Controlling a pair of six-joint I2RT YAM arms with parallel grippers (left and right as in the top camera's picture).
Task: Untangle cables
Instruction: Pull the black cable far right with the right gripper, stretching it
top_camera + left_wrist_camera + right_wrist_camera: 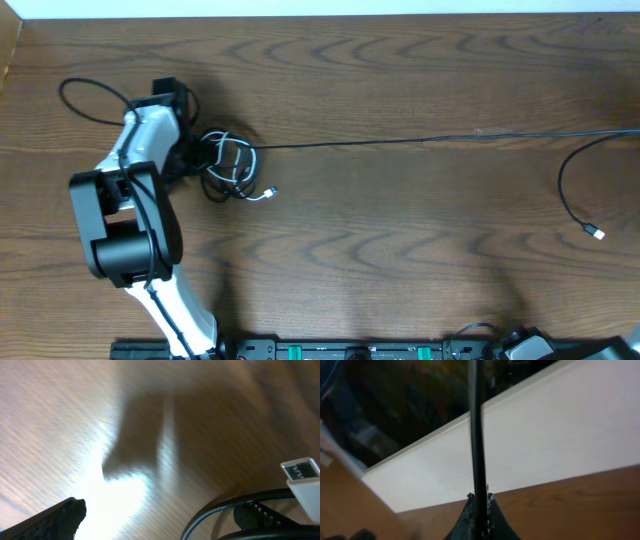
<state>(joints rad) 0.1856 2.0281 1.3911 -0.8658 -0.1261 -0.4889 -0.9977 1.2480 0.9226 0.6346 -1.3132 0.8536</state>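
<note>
Left wrist: white plug's open metal end shows the contacts inside.

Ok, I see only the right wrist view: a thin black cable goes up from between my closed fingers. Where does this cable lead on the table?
Observer: In the overhead view, a black cable runs straight from the right edge to a tangle beside the left gripper; probably yours.
Operator: Does the left gripper hold the tangle?
Observer: No, its jaws are open; its wrist view shows a white plug lying close by, ungripped.
Operator: Is a white cable there too?
Observer: Yes, a white cable loops inside the tangle.
</note>
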